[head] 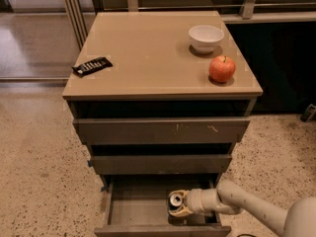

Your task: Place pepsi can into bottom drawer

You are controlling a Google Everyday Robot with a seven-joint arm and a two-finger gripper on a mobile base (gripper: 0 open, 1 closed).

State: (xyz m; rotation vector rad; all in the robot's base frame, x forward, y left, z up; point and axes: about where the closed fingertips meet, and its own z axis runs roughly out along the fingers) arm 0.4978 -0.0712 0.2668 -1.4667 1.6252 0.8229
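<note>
Nearest to us, the bottom drawer (132, 209) stood pulled out, and our gripper (178, 209) was down inside it, toward its right side, reaching in from the right on the pale arm (247, 207). The gripper's fingers were pinched about the pepsi can (175, 199), which stood upright between them with its silver top facing up. So the can was inside the drawer's box, low between the walls. We could not tell whether its base was touching the drawer floor or hanging just above it. To the left of the gripper the drawer floor lay bare.

We judged the step in hand to be the set-down itself: the carry was done and the can was over its place, but not yet let go. The next move called for lowering until the can bore its own weight, spreading the fingers without tipping it, and then drawing the gripper up and back out. That last part needed little care, since the middle drawer (160, 164) was behind the gripper, leaving an open way up.

Farther up was the top drawer (160, 131), then the cabinet top (148, 48). There, well above the gripper, lay a black bar (92, 66) to the left, an apple (222, 68) to the right, and a white bowl (206, 36) beyond the apple.
</note>
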